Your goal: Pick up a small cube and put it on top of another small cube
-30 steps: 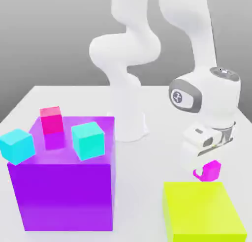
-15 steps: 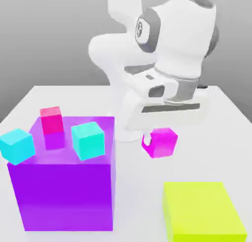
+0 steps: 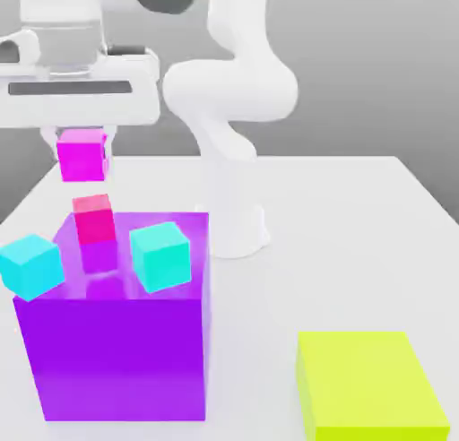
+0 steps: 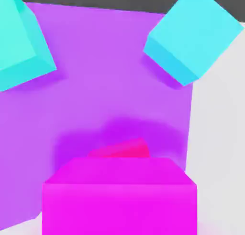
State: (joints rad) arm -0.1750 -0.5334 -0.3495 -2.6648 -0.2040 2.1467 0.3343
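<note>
The tool (image 3: pixel 82 152) of the white robot arm (image 3: pixel 231 90) is closed on the magenta cube (image 3: pixel 82 156), one finger at either side of it, and holds it in the air at the exterior view's left. The crimson-pink cube (image 3: pixel 94 219), with a lighter pink top face, rests on the top face of the large purple block (image 3: pixel 116 358); in the exterior view the held cube appears above it, with a gap between the two. Two further cubes lie near the crimson-pink one: a cyan cube (image 3: pixel 31 267) toward the exterior view's left and a turquoise cube (image 3: pixel 160 257) toward the exterior view's right, the latter on the purple block's top and set at an angle to its edges. In the hand view the magenta cube partly covers the crimson-pink cube, of which a narrow portion is seen beyond its edge; a darker purple shadow lies on the block around that portion. The purple block and a lower yellow-green block (image 3: pixel 368 376) stand on the white surface (image 3: pixel 323 242), well apart, the yellow-green block at the exterior view's right. The base of the arm meets the surface behind the blocks, between them as seen in the exterior view.
</note>
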